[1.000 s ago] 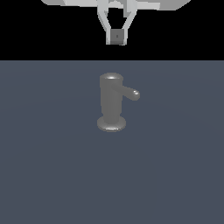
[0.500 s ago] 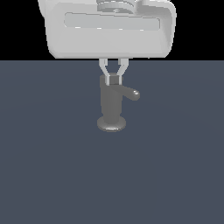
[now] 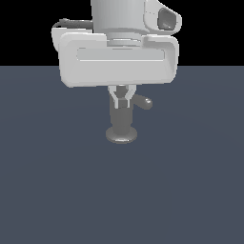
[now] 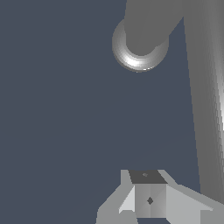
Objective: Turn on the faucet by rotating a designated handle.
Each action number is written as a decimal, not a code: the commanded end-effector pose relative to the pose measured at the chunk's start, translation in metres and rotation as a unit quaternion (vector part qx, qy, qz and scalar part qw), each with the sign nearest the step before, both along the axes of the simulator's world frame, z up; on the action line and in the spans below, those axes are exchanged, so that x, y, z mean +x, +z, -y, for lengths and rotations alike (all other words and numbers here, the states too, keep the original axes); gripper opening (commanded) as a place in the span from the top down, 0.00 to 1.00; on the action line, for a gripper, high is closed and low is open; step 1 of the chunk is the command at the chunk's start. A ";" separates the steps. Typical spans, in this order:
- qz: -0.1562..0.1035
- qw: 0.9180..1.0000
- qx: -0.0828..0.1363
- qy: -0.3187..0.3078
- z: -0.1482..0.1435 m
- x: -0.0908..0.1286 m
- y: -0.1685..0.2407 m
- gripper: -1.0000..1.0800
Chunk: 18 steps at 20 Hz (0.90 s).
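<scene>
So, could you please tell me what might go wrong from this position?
1. The hand sits in front of the faucet body, not at the handle, so it may push the cylinder instead.
2. The fingers appear closed, so grasping the rod is unlikely; a sideways push could slip off its rounded tip.

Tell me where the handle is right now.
In the exterior view, the handle sticks out from the faucet's top toward that view's right, beside the gripper.

floor: flat, matte slate-blue surface (image 3: pixel 57 190), plain and unmarked, filling the lower part of the exterior view and most of the wrist view | backdrop: solid black band (image 3: pixel 24 28) above a straight horizon | walls, windows, furniture: not shown | light: even, soft
</scene>
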State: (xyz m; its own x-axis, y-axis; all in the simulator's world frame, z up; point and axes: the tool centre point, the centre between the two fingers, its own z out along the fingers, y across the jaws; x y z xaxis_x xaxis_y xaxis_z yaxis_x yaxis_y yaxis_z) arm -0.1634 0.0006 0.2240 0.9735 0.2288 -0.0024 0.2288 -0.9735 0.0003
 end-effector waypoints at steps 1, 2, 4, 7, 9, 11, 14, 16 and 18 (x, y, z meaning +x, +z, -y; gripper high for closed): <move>0.001 1.000 0.000 0.002 0.000 0.002 -0.004 1.00; 0.001 1.000 0.000 0.003 -0.001 0.003 -0.004 1.00; 0.001 1.000 0.000 0.003 -0.001 0.003 -0.005 1.00; 0.001 1.000 0.000 0.003 -0.001 0.003 -0.005 1.00; 0.001 1.000 0.000 0.003 0.004 0.005 -0.005 1.00; 0.001 1.000 0.000 0.003 0.013 0.009 -0.005 1.00; 0.001 1.000 0.000 0.003 0.026 0.014 -0.005 1.00; 0.001 1.000 0.000 0.003 0.035 0.018 -0.005 1.00; 0.001 1.000 0.000 0.003 0.043 0.022 -0.005 1.00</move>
State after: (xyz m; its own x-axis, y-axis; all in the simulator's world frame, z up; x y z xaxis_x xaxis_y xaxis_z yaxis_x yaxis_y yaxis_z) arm -0.1469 -0.0315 0.2220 0.9703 0.2419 0.0006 0.2419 -0.9703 -0.0011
